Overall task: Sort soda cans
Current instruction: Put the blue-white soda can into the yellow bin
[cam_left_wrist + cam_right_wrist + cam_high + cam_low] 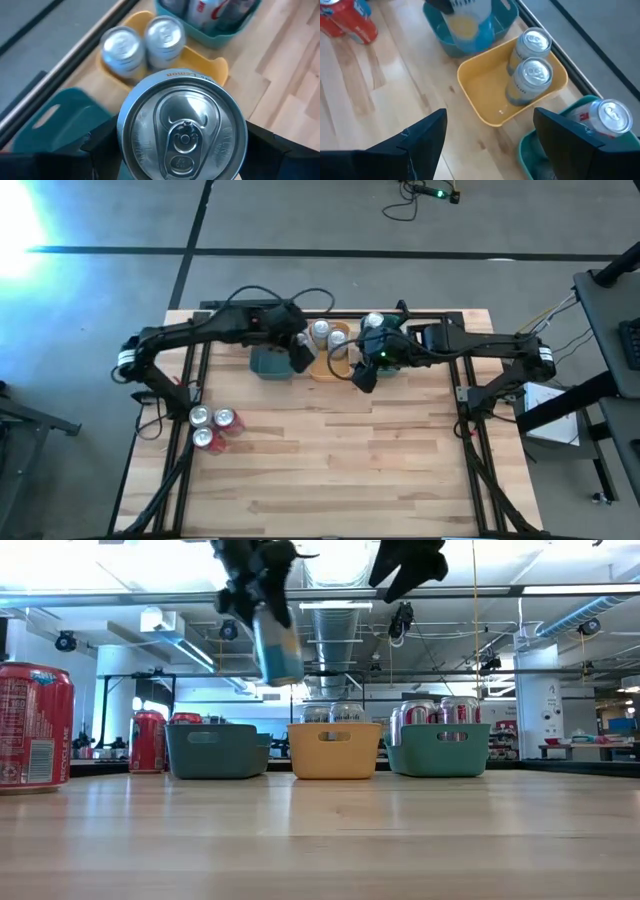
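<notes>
Left gripper (268,610) fingers clamp silver lemon-soda can (182,131) mid-body, aloft between dark teal tray (268,364) and yellow tray (330,367) | right gripper (490,145) fingers apart, empty | can probably rigid, slick, dentable.

Table top (330,450): pale butcher-block wood in narrow planks, smooth, with a soft satin sheen; visible grain and joints.
Held silver-grey aluminium can (182,131): brushed metal lid, bright, with concentric reflections; pull tab glossy.
Left gripper (300,360): dark matt plastic fingers closed against the can wall.
Two silver-topped cans in the orange tray (532,67): shiny metal lids, printed pale bodies.
Orange rectangular tray (485,100): moulded plastic, smooth, low gloss.
Teal rectangular trays (218,750): same moulded plastic, semi-matt.
Red soda cans at 8 o'clock on the table (215,430): glossy printed aluminium, mirror-like tops.
Right gripper (490,145): matt black plastic fingers, spread apart.
Table frame (478,450): black metal rails, matt.
</notes>
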